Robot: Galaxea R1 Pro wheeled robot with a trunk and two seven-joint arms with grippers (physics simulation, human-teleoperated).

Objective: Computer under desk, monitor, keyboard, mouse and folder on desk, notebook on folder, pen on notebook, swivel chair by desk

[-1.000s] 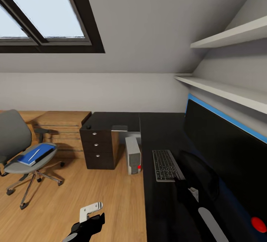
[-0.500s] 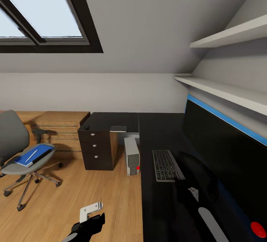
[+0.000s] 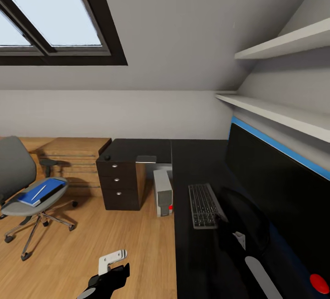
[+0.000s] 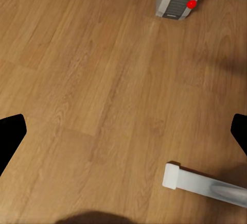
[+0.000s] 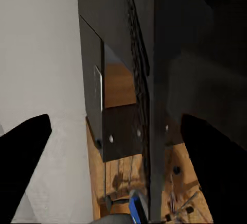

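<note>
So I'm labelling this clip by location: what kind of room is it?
Probably an attic home office or study: a skylight in the sloped ceiling, a black desk with a keyboard, and a swivel chair.

We see the swivel chair (image 3: 18, 184) cut by the left edge; the monitor (image 3: 279, 184) runs off the right edge; the right arm hides the keyboard's (image 3: 203, 205) near right corner; the mouse (image 3: 106, 157) is too small to identify with certainty.
</note>
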